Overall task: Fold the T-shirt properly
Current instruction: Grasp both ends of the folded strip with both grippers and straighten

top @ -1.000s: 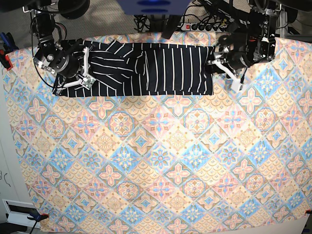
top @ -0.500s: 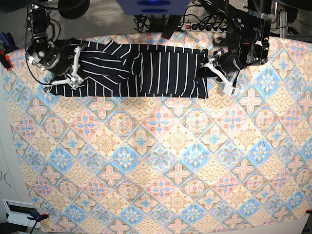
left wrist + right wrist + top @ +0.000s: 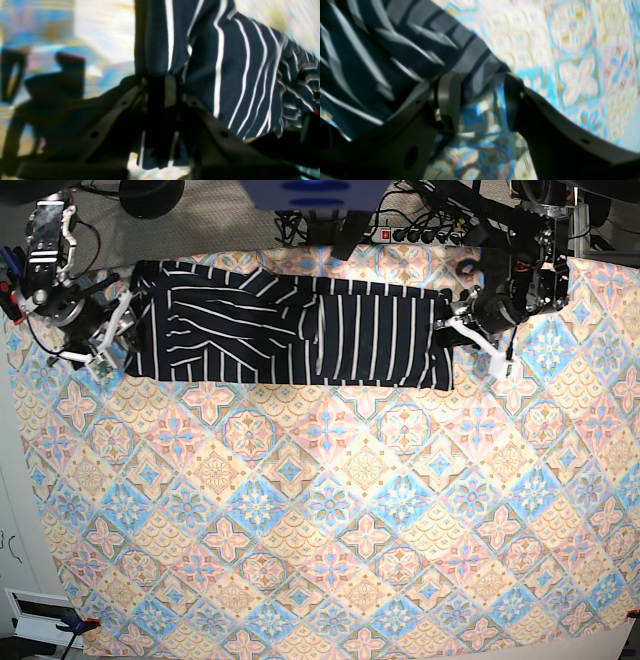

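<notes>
Lengthwise, the T-shirt runs left-right along the far surface; left tool pinches its right end, right tool spread at its left corner.

We see the T-shirt as soft matt cloth, dark with thin white stripes, rumpled near its left end. Under it the tablecloth looks like smooth matt printed fabric. The left gripper beside the shirt's right edge seems matt plastic, though blurred.
</notes>
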You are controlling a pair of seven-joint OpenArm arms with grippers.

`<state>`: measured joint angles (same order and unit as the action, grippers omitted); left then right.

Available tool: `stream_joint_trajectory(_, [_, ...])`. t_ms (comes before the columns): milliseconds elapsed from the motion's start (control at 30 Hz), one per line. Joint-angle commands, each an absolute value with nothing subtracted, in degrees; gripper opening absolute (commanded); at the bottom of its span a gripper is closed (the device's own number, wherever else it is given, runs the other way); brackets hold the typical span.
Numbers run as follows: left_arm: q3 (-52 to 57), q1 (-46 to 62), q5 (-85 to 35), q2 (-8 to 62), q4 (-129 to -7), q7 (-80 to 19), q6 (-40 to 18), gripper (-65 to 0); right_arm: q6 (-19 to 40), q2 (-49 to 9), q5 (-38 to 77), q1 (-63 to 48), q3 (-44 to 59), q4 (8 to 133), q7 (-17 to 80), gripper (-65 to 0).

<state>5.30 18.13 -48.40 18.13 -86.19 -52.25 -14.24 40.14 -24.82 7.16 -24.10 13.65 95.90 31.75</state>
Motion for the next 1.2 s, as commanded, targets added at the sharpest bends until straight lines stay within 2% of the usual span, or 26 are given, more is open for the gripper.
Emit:
stream_joint_trajectory(0, [6.02,18.24,-48.4,18.59,-86.9,-51.91,-14.37,-64.2,40.0,-26.51,9.36,-23.69,14.11,95.96,30.99,-37.8])
stream_joint_trajectory(233, [5.93,19.03,-48.48,19.47,-86.9,-51.74,-14.37,-64.2,40.0,-28.79,24.04,-23.87,14.11,94.55,39.08,-37.7])
stream_joint_trajectory(500, [5.93,19.03,-48.4,19.56,-86.99,-51.74,-14.37,-64.2,40.0,-28.79,33.19,-23.6,13.76,90.95,43.47,-37.6])
stream_joint_trajectory(867, [5.93,19.03,-48.57,19.65,-86.99,-51.74,-14.37,-64.2,40.0,-28.35,34.77,-21.23,13.49,82.07,43.56,-37.5])
stream_joint_trajectory(1167, [5.93,19.03,-48.57,19.56,-86.99,-51.74,-14.37,-64.2,40.0,-26.77,34.86,-20.53,13.49,80.04,43.65,-37.5])
